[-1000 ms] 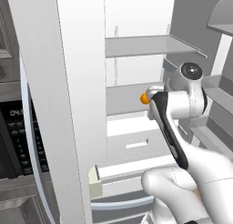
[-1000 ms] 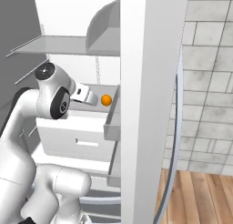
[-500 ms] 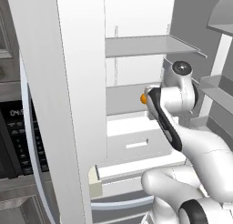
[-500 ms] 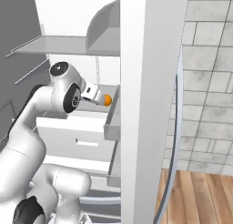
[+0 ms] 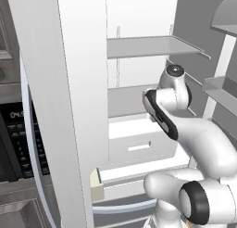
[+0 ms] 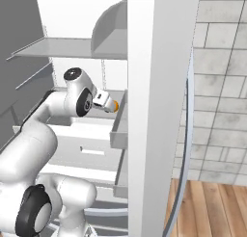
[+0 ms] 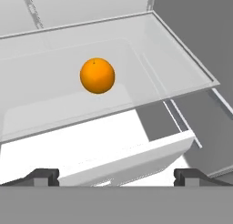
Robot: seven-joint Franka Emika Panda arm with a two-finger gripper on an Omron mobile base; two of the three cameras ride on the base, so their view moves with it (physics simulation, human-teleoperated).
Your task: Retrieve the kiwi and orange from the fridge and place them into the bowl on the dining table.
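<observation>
The orange [image 7: 97, 75] is a smooth bright sphere resting on a glass shelf [image 7: 182, 73] inside the open fridge [image 5: 78, 83]. In the hand view it lies ahead of my gripper [image 7: 117, 176], a little left of centre, some way beyond the two dark fingertips [image 7: 43, 175], which stand wide apart with nothing between them. From the right base view my gripper [image 6: 107, 102] points at the orange [image 6: 116, 106], which peeks out just past the hand. The kiwi, the bowl and the dining table are out of view.
A white drawer [image 7: 136, 155] juts out below the glass shelf, also seen as the drawer [image 5: 139, 143] under my arm. An upper grey shelf [image 5: 152, 46] hangs overhead. The fridge door [image 6: 159, 86] stands close on the right, the other door [image 5: 55, 106] on the left.
My arm has reached further into the fridge and the hand has closed in on the orange. In the left base view the hand now covers the orange. The jaws stayed wide.
</observation>
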